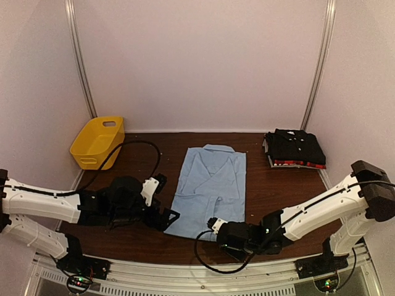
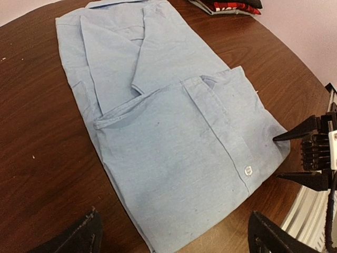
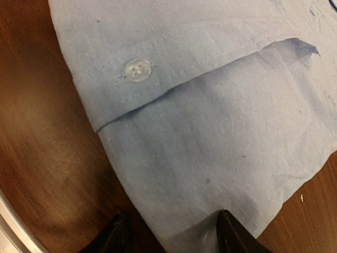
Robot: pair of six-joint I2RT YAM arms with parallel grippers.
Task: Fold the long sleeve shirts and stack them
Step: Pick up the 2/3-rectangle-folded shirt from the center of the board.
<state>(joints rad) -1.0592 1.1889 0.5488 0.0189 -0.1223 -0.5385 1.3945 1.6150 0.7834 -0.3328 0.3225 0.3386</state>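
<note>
I'm looking into a small booth closed in by plain, pale walls [image 1: 203, 61] at the back and on both sides. They take on a faint pinkish cast in the soft, rather dim light. A slim metal strip runs up each back corner: the left strip [image 1: 80, 61] and the right strip [image 1: 319, 61]. The tabletop [image 1: 259, 185] is dark brown wood with a dull sheen, marked by a few tiny pale specks. A light grey metal rail [image 1: 154, 274] edges its near side.
</note>
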